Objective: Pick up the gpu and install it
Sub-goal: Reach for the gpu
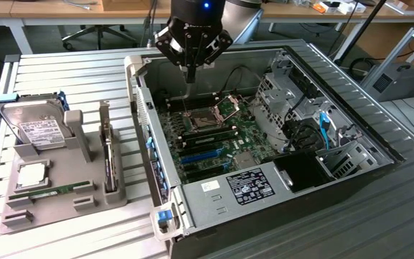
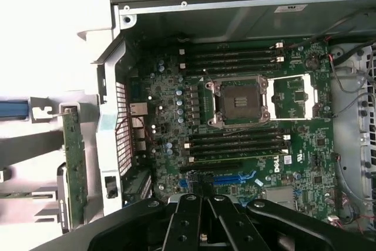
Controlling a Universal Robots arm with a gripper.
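Observation:
The gpu (image 1: 106, 154) stands on edge in a grey holder (image 1: 67, 164) on the exterior view's left, beside the open computer case (image 1: 144, 116). The wrist view catches its green board (image 2: 74, 163) outside the case wall. My gripper (image 1: 190, 75) hangs above the far end of the motherboard (image 1: 218, 132), well apart from the gpu. The fingers are shut with nothing between them. In the wrist view the gripper (image 2: 202, 195) points down near the blue expansion slots (image 2: 235, 178).
The holder also carries a silver hard drive in a blue frame (image 1: 38, 127), a processor chip (image 1: 30, 175) and a narrow green memory stick (image 1: 63, 190). Inside the case are an open processor socket (image 2: 238, 101), memory slots (image 2: 235, 57), drive cages (image 1: 301, 97) and cables.

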